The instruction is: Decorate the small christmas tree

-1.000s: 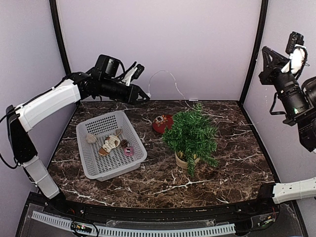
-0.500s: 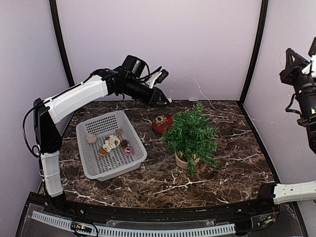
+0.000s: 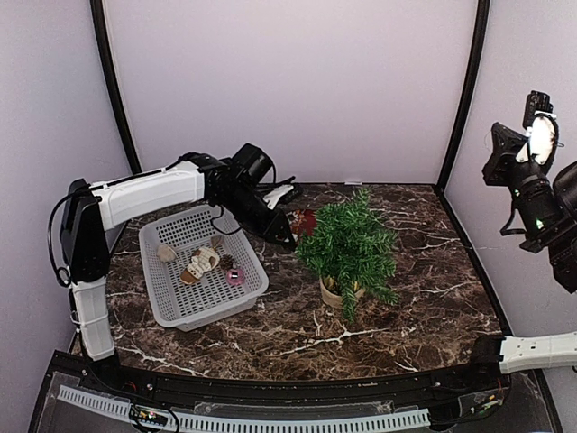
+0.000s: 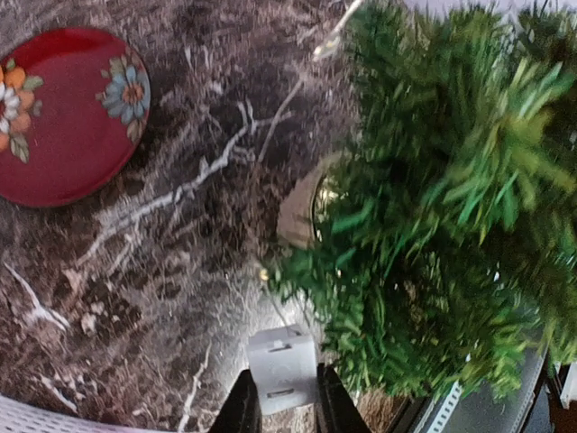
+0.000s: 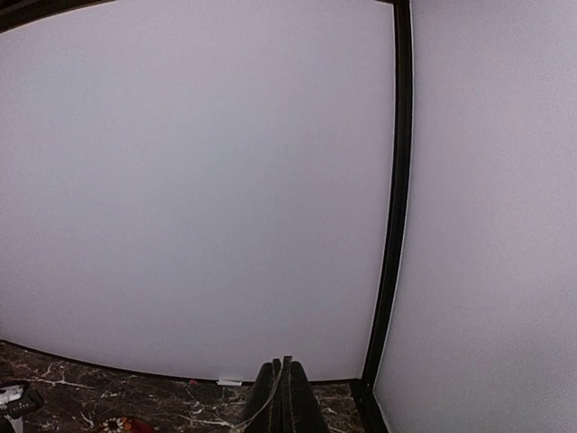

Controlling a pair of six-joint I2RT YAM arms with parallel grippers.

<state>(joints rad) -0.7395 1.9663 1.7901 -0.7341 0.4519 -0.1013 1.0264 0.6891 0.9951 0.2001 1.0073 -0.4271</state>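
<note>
The small christmas tree (image 3: pixel 350 242) stands upright in its beige pot (image 4: pixel 299 212), right of centre on the dark marble table (image 3: pixel 297 334). Bare marble lies open in front of it and out to the right-hand edge. The grey basket (image 3: pixel 151 280) sits well to its left at a slant, with a few small ornaments lying in it. The red plate (image 4: pixel 68 126) lies flat in the gap between the basket's far corner and the tree, near the pot but apart from it. The left gripper (image 3: pixel 287 236) reaches across the basket's far rim and hangs over that gap, just beside the tree's left branches. In the top view it covers part of the plate. Its 2 fingers (image 4: pixel 242 408) are clamped on a small white box (image 4: pixel 281 365), which is held close to the outer needles on the pot's left side. The right gripper (image 5: pixel 283 368) is raised high by the right wall, well clear of the table and tree, facing the back wall beside the black corner post (image 3: pixel 462 99). Its jaws are pressed together, and a thin pale wire (image 5: pixel 254 410) trails from them down to the left. The room above the tree's top is open.
</note>
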